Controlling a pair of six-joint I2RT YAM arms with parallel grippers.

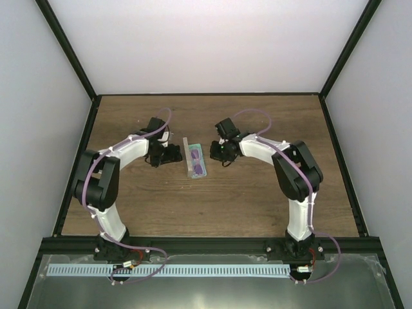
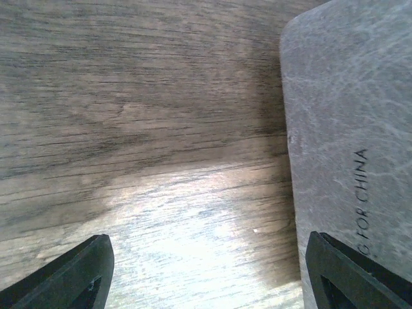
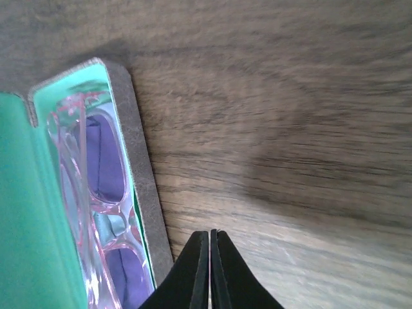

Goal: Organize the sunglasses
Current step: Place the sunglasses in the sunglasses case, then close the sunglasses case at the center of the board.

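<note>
Looks like the closing-up step now. Sunglasses (image 3: pixel 96 193) already tucked into the green-lined tray of the open case (image 3: pixel 140 180), sitting mid-table (image 1: pixel 257 206), a touch nearer the far edge than the near one.

Right gripper (image 3: pixel 210 239) moving just off the case's right side, fingers pressed flat together, holding nothing. Glasses just left of those tips, behind the grey wall.

Left gripper (image 2: pixel 206 257) over on the other side, fingers spread wide with only bare wood between them, one finger right beside the grey outer face of the lid (image 2: pixel 347 129). Can't tell if actually touching.

Probably calls for a nudge on that lid from the left to fold it over the tray, with the right fingers pulled clear first.
</note>
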